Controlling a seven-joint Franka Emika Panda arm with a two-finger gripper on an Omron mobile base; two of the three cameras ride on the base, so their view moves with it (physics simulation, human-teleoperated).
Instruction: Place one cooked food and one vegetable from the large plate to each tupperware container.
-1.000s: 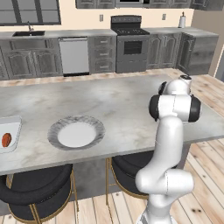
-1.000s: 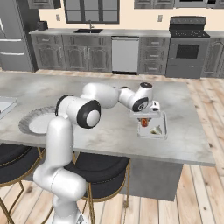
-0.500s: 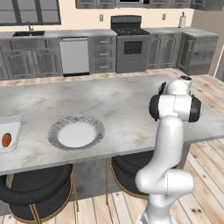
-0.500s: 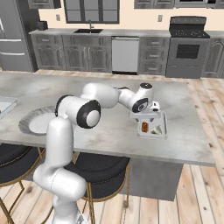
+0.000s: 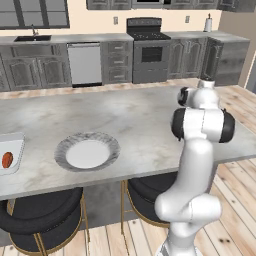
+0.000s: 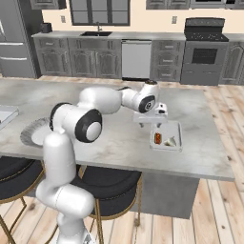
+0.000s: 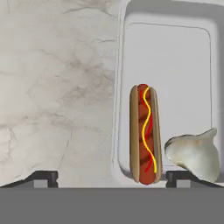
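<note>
My gripper [image 6: 153, 126] hangs open just above the right tupperware container [image 6: 175, 129], near its left end. A hot dog [image 7: 145, 133] with yellow and red sauce lies flat in that container [image 7: 120, 87], free of both fingertips [image 7: 43, 177], next to a pale lumpy piece [image 7: 194, 153]. In the right base view the hot dog [image 6: 157, 138] and the pale piece [image 6: 170, 141] sit side by side. The large plate [image 5: 111, 145] rests near the counter's front edge with a bare white centre. The other tupperware container [image 5: 14, 142], at the far left, holds the reddish-orange vegetable [image 5: 7, 160].
My arm's white upper link [image 6: 102, 100] stretches across the counter between the plate [image 6: 29, 133] and the right container. Round dark stools [image 5: 40, 220] stand under the counter's near edge. Cabinets and a stove [image 5: 151, 50] line the far wall.
The jaws have gone from shut to wide open, leaving the hot dog lying in the right container. The hand has lifted slightly; the arm has also shifted left in the right base view.
</note>
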